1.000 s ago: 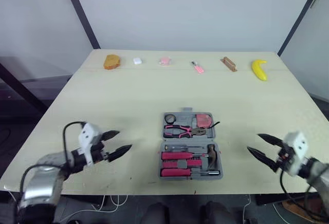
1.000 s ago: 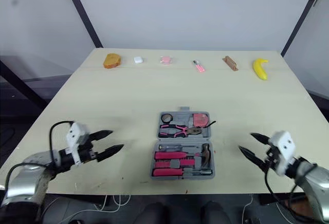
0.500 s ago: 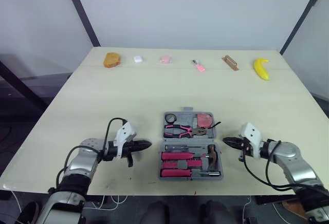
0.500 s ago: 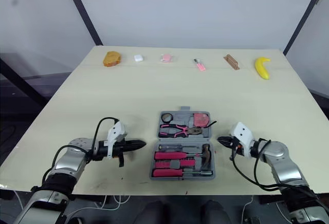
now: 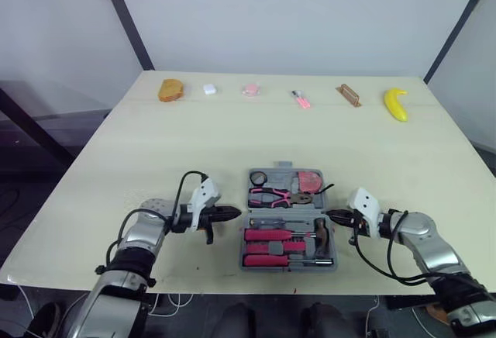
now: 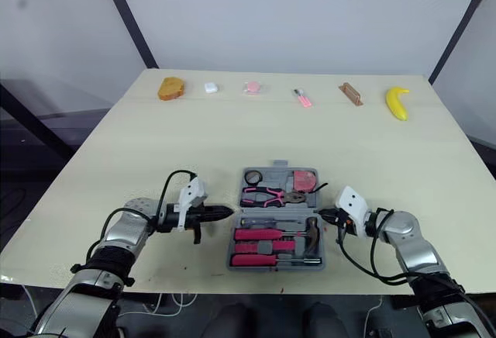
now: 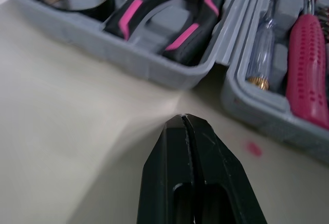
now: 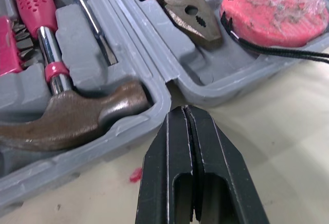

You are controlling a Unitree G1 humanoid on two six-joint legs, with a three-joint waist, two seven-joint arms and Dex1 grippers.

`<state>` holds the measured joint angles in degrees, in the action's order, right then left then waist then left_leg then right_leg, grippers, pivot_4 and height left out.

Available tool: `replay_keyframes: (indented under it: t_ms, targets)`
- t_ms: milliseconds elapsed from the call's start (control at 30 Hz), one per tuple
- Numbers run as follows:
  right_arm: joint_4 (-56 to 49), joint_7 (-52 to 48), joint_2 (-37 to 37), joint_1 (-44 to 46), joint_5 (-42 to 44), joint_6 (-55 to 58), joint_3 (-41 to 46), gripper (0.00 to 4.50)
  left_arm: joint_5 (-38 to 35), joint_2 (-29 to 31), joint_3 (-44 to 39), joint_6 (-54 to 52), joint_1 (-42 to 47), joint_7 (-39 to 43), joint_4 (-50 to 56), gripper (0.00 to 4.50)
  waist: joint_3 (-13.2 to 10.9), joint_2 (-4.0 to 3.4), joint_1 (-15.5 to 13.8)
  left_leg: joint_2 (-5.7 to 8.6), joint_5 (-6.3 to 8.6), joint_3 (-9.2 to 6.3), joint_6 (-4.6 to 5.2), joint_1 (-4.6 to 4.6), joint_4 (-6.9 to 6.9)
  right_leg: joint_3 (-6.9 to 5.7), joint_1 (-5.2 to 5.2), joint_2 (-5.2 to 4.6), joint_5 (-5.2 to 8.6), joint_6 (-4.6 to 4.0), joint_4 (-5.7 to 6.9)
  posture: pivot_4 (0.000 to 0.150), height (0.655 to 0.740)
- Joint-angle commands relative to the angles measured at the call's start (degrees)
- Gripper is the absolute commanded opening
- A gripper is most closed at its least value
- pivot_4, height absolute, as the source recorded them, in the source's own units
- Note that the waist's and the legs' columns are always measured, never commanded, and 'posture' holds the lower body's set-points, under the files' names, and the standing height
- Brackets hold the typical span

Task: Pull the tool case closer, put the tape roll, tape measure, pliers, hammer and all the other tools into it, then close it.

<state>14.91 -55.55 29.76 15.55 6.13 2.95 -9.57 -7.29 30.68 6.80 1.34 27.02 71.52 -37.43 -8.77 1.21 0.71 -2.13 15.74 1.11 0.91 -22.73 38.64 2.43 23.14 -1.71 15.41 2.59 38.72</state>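
The left gripper (image 7: pixel 183 118), its two black fingers pressed together, points at the hinge gap of the open grey tool case (image 7: pixel 154 64). From its tip, the pliers (image 7: pixel 169 13) lie at twelve o'clock, the tape roll (image 7: pixel 98 7) at ten and a pink dotted handle (image 7: pixel 308 64) at two.

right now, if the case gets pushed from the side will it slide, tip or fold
The case probably slides rather than tips: it lies open and flat on the smooth table. Likely heavy for its size, with a metal hammer and pliers inside. Pushed unevenly, the two hinged halves might flex.
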Motion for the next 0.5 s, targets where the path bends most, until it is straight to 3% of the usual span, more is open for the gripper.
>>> replay_keyframes:
  t_ms: [33,500]
  targets:
    - [-0.3,-0.1,-0.5,0.7,-0.1,-1.5,-0.1,0.0,0.8,-0.4,1.3,-0.7,0.1,0.9,0.3,0.04,0.0,0.0,0.0,0.0,0.0,0.0,0.0,0.0,0.0,0.0,0.0,0.0,0.0,0.0,0.0,0.15,0.74]
    - [0.4,-0.6,-1.3,1.2,-0.1,-1.9,-0.2,0.0,1.5,-2.1,2.6,-1.5,0.1,1.1,0.9,0.04,0.0,-0.01,0.0,0.0,0.0,0.0,0.0,0.03,0.0,0.01,0.0,0.0,0.0,0.0,0.03,0.15,0.74]
